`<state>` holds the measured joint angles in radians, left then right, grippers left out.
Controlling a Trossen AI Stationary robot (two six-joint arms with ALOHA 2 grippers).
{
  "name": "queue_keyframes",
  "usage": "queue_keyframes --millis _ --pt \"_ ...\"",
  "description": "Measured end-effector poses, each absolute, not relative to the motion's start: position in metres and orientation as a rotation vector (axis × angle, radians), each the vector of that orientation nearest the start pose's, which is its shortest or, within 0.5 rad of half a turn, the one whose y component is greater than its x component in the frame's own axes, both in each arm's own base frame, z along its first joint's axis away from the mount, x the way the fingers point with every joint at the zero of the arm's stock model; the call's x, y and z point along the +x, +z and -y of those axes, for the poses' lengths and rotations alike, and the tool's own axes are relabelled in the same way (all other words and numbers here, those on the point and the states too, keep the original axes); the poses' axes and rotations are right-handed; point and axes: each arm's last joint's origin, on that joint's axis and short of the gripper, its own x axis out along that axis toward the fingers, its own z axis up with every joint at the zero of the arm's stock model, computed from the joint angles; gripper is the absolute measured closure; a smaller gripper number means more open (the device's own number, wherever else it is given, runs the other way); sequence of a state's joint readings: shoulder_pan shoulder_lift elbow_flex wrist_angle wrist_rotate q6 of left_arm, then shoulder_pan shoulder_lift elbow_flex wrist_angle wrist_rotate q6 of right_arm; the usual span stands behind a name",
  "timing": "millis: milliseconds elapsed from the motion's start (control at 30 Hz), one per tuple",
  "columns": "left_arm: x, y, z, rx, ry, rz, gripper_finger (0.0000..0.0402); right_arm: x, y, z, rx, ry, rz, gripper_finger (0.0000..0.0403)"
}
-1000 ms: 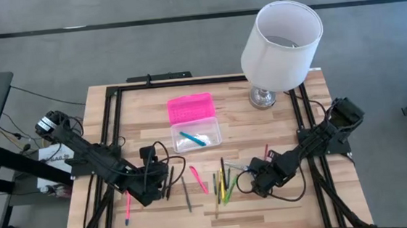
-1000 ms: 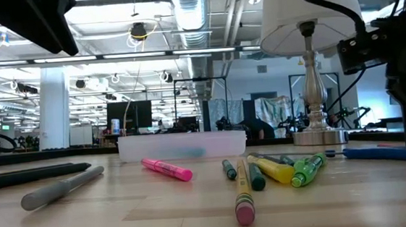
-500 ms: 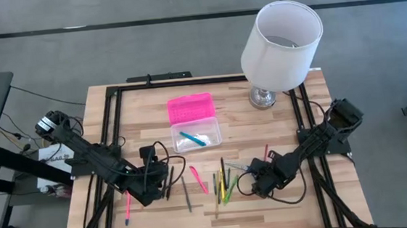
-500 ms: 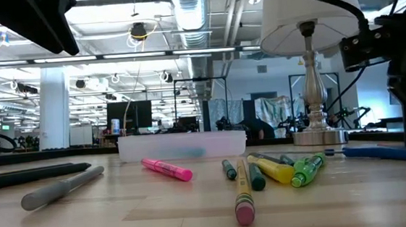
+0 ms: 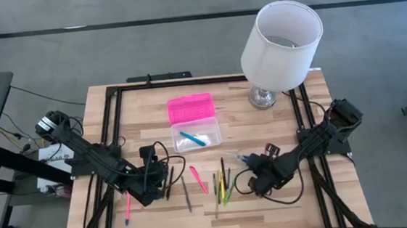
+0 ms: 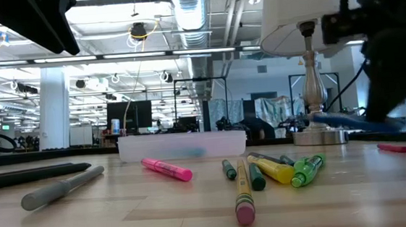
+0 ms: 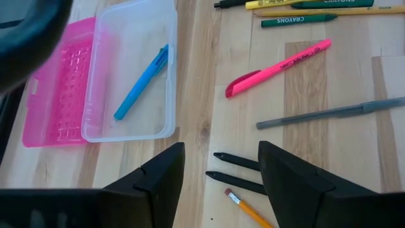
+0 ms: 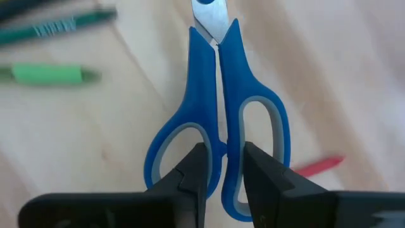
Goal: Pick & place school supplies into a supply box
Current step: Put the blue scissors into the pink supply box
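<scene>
Blue-handled scissors [image 8: 218, 133], gripped by the right tool [image 8: 220, 166], now hang clear of the table [image 5: 320, 112]; left tool [image 7: 218, 168] open.

**Wood, plastic and a little metal**

The table [image 5: 137, 108] is pale wood in jointed strips, smooth with a low sheen. The box [image 7: 136, 38] has a clear, glossy plastic base and a pink plastic lid [image 7: 57, 85] (its inner face ribbed). The scissors [image 8: 218, 120] have smooth blue plastic handles with grey inner lining and bright metal blades. The pink highlighter [image 7: 278, 66] looks like glossy plastic; the grey pen [image 7: 329, 113] is matt. The lamp [image 5: 281, 35] has a matt white shade over a shiny metal base. The right gripper [image 8: 220, 168] fingers are matt black.
</scene>
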<state>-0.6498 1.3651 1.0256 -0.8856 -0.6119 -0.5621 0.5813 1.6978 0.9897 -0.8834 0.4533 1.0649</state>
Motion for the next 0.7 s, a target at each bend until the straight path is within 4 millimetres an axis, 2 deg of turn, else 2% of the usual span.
queue_keyframes --millis 100,267,467,700 --pt "0.208 0.251 0.136 0.221 0.246 -0.929 0.0205 0.249 0.167 -0.133 0.021 -0.607 -1.152 0.0337" --pt "0.207 0.251 0.135 0.243 0.269 -0.919 0.0205 0.282 0.184 -0.107 -0.095 -0.554 -1.092 0.0337" --pt "0.205 0.250 0.134 0.258 0.281 -0.936 0.0205 0.327 0.202 -0.058 -0.126 -0.442 -0.992 0.0337" --pt "0.202 0.249 0.132 0.278 0.299 -0.958 0.0205 0.350 0.205 -0.002 -0.069 -0.344 -0.957 0.0337"
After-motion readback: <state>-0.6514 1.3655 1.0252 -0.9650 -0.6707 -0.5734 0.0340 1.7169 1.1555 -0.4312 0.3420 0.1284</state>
